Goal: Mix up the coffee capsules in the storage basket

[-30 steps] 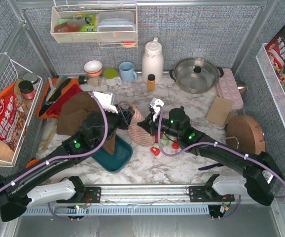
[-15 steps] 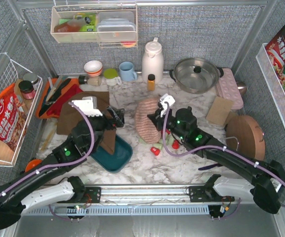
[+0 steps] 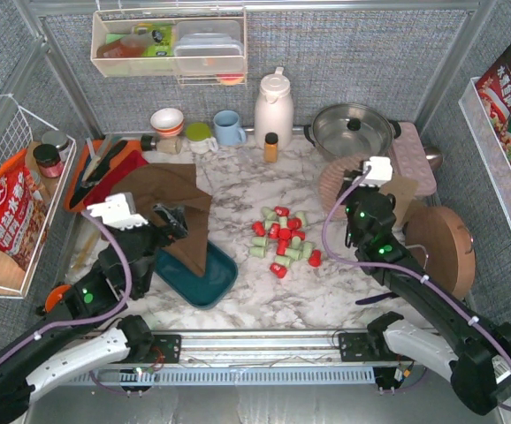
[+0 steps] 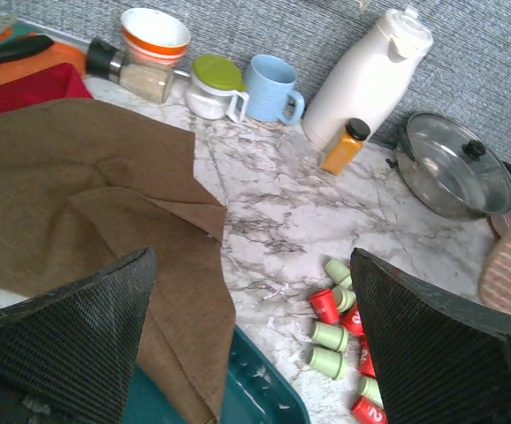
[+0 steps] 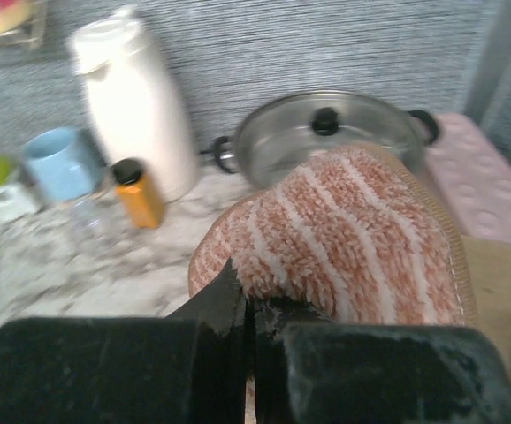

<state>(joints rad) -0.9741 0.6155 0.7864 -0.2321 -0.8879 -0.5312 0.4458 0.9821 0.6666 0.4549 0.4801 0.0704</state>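
Coffee capsules (image 3: 284,237), red and mint-green tapered pods, lie clustered just right of the dark teal oblong plastic basket (image 3: 211,279). My left gripper (image 4: 251,291) gapes wide; right gripper (image 5: 249,307) pinches pink-striped terry cloth (image 5: 353,230). White-veined marble tabletop (image 3: 238,172), grey woven walls (image 3: 344,53). Brown cloth (image 3: 171,196) hides the basket's far end.

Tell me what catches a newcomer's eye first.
Red and mint coffee capsules lie clustered on the marble table, outside the teal storage basket to their left, which a brown cloth partly covers. The right gripper is shut on a pink striped terry cloth beside the steel pot.
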